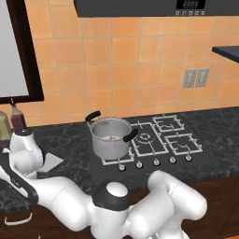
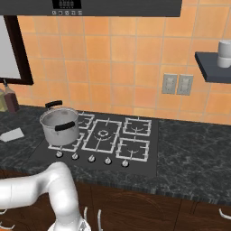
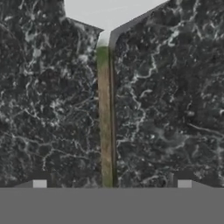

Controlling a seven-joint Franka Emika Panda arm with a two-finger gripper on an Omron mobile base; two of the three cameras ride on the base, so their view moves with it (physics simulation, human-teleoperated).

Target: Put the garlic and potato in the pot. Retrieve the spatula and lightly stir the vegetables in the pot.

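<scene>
The spatula (image 3: 105,122) is seen flat on the counter (image 3: 175,87), its handle running lengthwise midway between the parted fingertips of the gripper (image 3: 112,183), which hold nothing.

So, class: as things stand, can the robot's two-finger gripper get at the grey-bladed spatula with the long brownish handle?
Probably yes. In the hand view the spatula lies flat on the dark speckled counter, its handle running between the open gripper fingertips, with nothing over it.
</scene>
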